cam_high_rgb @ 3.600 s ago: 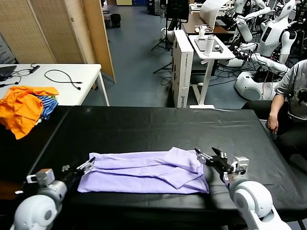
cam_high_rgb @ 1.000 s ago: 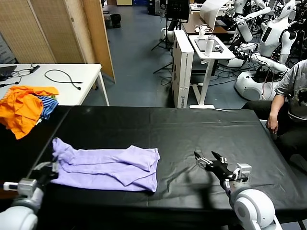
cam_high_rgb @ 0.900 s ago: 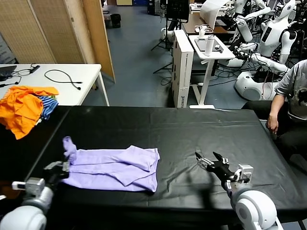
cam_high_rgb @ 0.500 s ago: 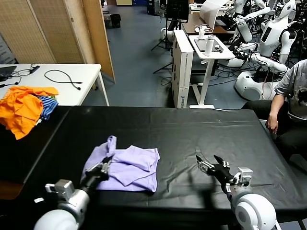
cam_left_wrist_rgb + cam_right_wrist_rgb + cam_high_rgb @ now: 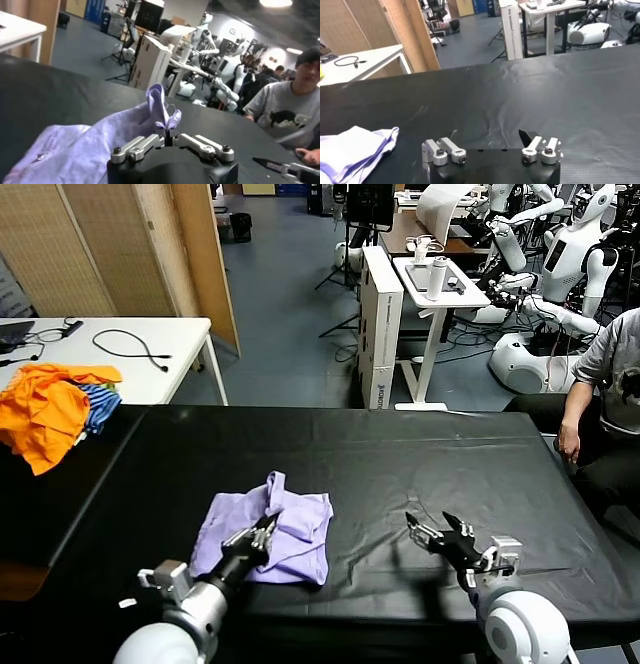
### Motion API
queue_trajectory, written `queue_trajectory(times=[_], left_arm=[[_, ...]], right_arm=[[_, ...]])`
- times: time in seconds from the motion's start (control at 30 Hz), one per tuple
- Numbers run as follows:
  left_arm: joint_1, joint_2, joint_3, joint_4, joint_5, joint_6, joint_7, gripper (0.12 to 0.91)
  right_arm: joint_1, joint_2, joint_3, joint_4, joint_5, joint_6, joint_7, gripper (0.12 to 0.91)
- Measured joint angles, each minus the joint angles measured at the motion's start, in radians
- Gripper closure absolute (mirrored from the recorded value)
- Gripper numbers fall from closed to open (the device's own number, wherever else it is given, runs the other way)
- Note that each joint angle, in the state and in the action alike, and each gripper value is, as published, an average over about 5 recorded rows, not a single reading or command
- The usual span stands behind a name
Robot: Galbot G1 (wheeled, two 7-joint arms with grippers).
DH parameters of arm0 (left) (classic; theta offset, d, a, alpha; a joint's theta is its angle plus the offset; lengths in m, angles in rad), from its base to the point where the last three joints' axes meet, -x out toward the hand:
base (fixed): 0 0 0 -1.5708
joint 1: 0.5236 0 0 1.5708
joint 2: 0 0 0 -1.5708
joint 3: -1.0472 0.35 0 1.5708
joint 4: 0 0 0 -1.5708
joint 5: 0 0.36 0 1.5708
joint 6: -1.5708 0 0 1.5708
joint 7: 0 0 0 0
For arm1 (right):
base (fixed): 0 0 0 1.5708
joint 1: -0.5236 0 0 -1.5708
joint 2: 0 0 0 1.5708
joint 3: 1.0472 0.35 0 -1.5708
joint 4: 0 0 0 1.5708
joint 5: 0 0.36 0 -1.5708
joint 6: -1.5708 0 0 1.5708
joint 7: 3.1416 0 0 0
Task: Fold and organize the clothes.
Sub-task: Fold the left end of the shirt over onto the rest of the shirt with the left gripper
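The pale lavender T-shirt lies folded on the black table, left of centre. My left gripper is shut on a corner of the shirt and holds it up over the folded part; a tuft of fabric stands up from between the closed jaws. My right gripper is open and empty above the bare tabletop, to the right of the shirt. In the right wrist view the shirt's edge shows off to one side of the open gripper.
A heap of orange and blue-striped garments lies at the table's far left edge. A white table with cables stands behind it. A seated person is at the right end of the black table.
My left gripper has dragged the shirt's left end rightward over itself, folding the shirt to about half its width. Before that the shirt was pulled leftward across the table. The right gripper stayed open and stays put.
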Motion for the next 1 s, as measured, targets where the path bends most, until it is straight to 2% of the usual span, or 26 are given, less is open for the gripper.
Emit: queue_trajectory(times=[0.3,0.5,0.57,0.67,0.83,0.93,1.0], left_arm=[[-0.026,-0.060,0.029,0.044,0.047,-0.006,0.007,0.846],[-0.029,-0.098,0.050,0.073,0.115,-0.010,0.027,0.846],[-0.024,-0.111,0.058,0.077,0.134,-0.011,0.034,0.824],[-0.012,-0.128,0.069,0.075,0.153,-0.010,0.045,0.697],[0.010,-0.154,0.093,0.050,0.185,-0.004,0.068,0.375],[0.014,-0.160,0.099,0.034,0.227,-0.016,0.084,0.212],[0.012,-0.156,0.090,0.027,0.244,-0.029,0.088,0.157]], right_arm=[[-0.003,0.009,-0.009,-0.001,-0.012,0.000,-0.004,0.118],[0.005,-0.011,-0.028,0.010,-0.019,-0.001,-0.041,0.118],[0.012,-0.025,-0.035,0.015,-0.015,-0.003,-0.053,0.118],[0.024,-0.048,-0.050,0.021,-0.004,-0.006,-0.060,0.118],[0.051,-0.084,-0.091,0.029,0.020,-0.009,-0.072,0.118],[0.070,-0.103,-0.131,0.037,0.030,-0.009,-0.075,0.118],[0.084,-0.110,-0.164,0.041,0.035,-0.009,-0.074,0.118]])
